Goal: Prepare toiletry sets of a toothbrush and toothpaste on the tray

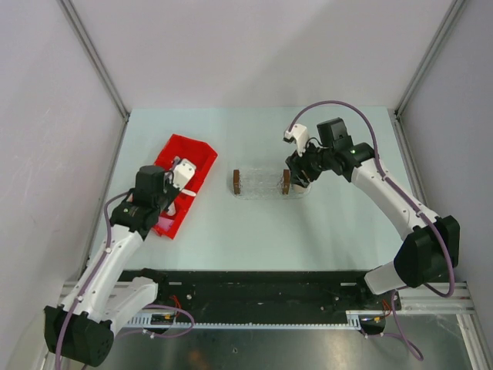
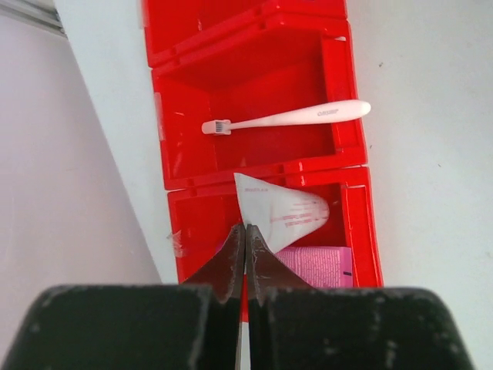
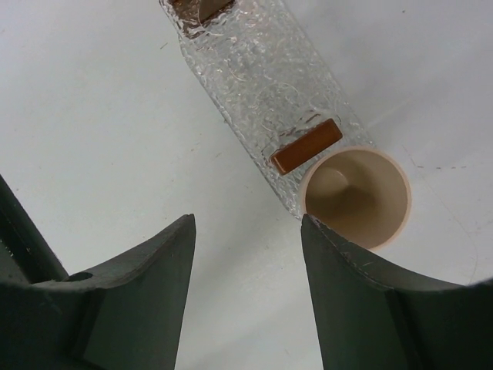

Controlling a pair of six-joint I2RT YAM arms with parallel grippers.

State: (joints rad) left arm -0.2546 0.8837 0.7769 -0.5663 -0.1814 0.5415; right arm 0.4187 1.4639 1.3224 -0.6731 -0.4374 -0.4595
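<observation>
In the left wrist view a thin white toothbrush (image 2: 285,117) lies in the middle compartment of a red divided bin (image 2: 350,139). In the nearer compartment, my left gripper (image 2: 246,228) is shut on the corner of the white toothpaste tube (image 2: 281,210). The tube is tilted up over a magenta-pink packet (image 2: 316,266). The clear tray (image 3: 254,69) with brown end blocks (image 3: 306,145) sits mid-table and holds none of these items. My right gripper (image 3: 248,223) hovers open just off its right end, nothing between its fingers.
A tan paper cup (image 3: 356,196) stands upright against the tray's right end, close to my right fingertip (image 3: 323,239). The red bin (image 1: 196,150) lies at the table's left, angled. The tray (image 1: 262,185) sits between the two arms.
</observation>
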